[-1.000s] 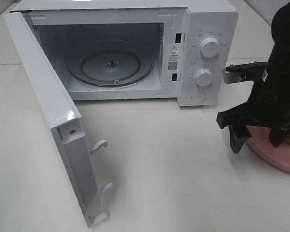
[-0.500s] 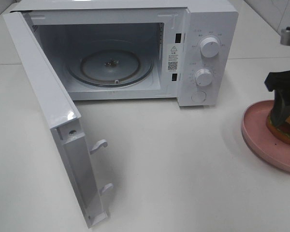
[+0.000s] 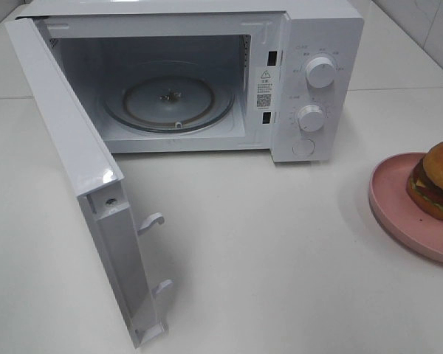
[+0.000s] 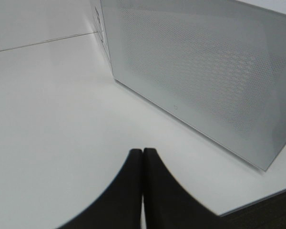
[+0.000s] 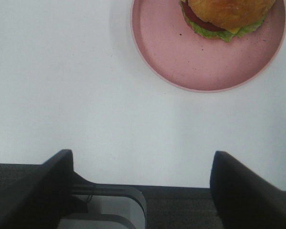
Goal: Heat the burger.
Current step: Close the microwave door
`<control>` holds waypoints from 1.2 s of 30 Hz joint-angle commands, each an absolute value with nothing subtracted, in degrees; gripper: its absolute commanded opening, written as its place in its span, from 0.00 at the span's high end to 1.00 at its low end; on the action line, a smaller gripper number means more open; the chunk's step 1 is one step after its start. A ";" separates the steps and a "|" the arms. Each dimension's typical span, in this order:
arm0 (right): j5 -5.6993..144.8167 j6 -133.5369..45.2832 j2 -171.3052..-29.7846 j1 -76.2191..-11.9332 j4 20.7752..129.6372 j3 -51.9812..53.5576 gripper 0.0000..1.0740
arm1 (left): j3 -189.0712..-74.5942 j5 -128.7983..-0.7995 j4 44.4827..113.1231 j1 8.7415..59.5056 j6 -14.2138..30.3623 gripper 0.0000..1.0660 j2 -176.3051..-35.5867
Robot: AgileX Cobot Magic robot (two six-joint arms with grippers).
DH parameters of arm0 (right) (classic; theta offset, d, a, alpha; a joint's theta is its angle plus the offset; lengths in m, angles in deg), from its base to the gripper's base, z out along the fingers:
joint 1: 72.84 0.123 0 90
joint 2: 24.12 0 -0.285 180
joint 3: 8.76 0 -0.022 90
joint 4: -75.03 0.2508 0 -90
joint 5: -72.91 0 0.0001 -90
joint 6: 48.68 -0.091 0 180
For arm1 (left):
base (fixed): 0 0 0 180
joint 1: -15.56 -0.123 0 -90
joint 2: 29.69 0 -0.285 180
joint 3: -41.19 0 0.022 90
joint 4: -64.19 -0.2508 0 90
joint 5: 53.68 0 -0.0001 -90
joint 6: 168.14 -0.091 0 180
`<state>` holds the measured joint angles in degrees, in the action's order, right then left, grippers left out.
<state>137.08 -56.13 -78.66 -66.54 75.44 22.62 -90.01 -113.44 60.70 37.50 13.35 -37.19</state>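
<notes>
we note the white table [image 3: 280, 251] as the largest thing in view; everything stands on it. next in size is the white microwave [image 3: 207, 74] at the back of the exterior high view, its door [image 3: 81, 177] swung fully open toward the left, with two latch hooks showing on the door's inner edge. inside the cavity the glass turntable [image 3: 168, 103] lies bare. on the panel to the right of the cavity we see two round knobs, the upper knob [image 3: 321, 72] above the lower knob [image 3: 310, 116], and a round button beneath them.

the pink plate [image 3: 399, 214] sits on the table at the right edge, well apart from the microwave. the burger [image 3: 437, 179] rests on the plate, upright, toward the plate's far right side and partly cut off by the frame; bun, tomato, cheese and lettuce are visible.

neither arm appears in the exterior high view. in the right wrist view the right gripper [image 5: 143, 186] has its fingers spread wide and holds nothing; it is over the table's edge, apart from the plate [image 5: 200, 57] and burger [image 5: 226, 16]. in the left wrist view the left gripper [image 4: 142, 157] has its two fingertips pressed together, nothing between them, high over the table near the outer face of the open door [image 4: 200, 71].
</notes>
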 commanded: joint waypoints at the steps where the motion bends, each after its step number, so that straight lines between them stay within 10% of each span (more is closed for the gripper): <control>1: 137.37 -54.98 -73.44 -66.77 75.03 25.48 0.29 | -89.95 -112.98 61.10 37.39 13.63 1.00 -36.10; 28: 130.32 -49.66 -30.24 -66.77 76.07 39.58 0.29 | -91.15 -110.41 58.52 37.33 13.40 1.00 -36.39; 36: 130.32 -49.71 -30.19 -66.77 76.07 39.58 0.29 | -89.32 -89.55 57.15 37.33 13.40 1.00 -46.93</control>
